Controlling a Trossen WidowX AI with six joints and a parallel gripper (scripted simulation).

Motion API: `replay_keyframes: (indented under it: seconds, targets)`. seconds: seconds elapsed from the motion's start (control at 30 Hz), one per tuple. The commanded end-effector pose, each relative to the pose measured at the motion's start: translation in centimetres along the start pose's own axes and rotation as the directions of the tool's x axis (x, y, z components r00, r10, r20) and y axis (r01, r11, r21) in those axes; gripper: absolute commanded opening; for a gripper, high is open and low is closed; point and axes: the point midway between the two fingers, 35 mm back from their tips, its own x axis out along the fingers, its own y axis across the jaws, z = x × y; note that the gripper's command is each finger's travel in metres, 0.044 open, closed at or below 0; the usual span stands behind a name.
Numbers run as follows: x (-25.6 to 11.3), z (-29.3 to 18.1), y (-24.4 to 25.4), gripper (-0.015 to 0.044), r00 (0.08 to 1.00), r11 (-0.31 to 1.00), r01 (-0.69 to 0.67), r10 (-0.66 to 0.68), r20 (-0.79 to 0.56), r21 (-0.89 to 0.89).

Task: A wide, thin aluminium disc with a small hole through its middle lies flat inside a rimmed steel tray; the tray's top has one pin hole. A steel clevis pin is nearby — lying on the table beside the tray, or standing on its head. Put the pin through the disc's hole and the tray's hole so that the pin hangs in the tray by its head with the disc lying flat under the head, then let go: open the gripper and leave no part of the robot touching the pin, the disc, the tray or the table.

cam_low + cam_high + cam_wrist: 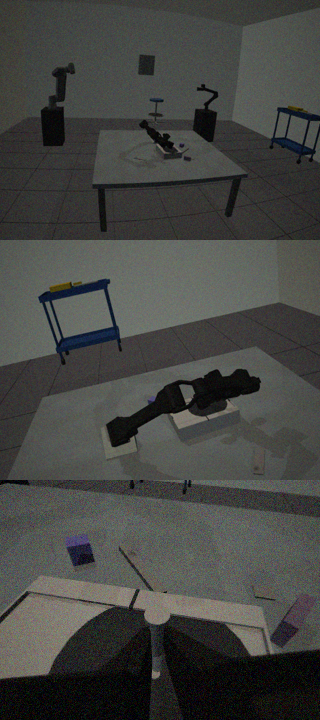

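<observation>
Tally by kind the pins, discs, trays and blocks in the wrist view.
Pins: 1 (steel clevis pin)
Discs: 1 (dark disc)
Trays: 1 (rimmed tray)
Blocks: 2 (purple block, pink block)
Total: 5
</observation>
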Motion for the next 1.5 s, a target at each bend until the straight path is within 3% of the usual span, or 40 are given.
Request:
replay_keyframes:
  seconds: [0.0,1.47]
  targets:
    - [0.0,0.0,0.0,0.0,0.999,1.0,0.001,-0.001,0.041,-0.005]
    - [0.7,-1.3,0.2,0.0,0.999,1.0,0.001,0.0,0.04,-0.005]
